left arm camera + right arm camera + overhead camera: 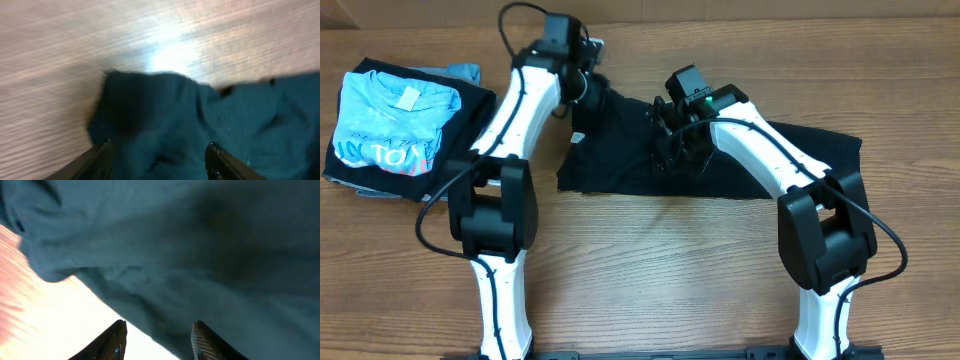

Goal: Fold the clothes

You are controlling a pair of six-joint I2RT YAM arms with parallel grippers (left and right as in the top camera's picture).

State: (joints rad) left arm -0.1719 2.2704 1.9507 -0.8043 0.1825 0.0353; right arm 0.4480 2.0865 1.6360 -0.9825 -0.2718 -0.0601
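The clothes, a plain black T-shirt (620,170), lie spread lengthways across the middle and right of the table. My left gripper (590,88) is at the shirt's far left end. In the left wrist view it (159,147) stands open, its fingers wide apart over a rumpled hump of the black fabric (200,115). My right gripper (675,148) hovers over the shirt's middle. In the right wrist view it (159,325) is open too, with the edge of the shirt (200,240) running just past its fingertips. Nothing is gripped.
At the far left stands a pile of folded garments (395,125), a light blue lettered T-shirt on top of dark and grey ones. Bare wooden table (650,270) runs along the front edge, between and around the two arm bases.
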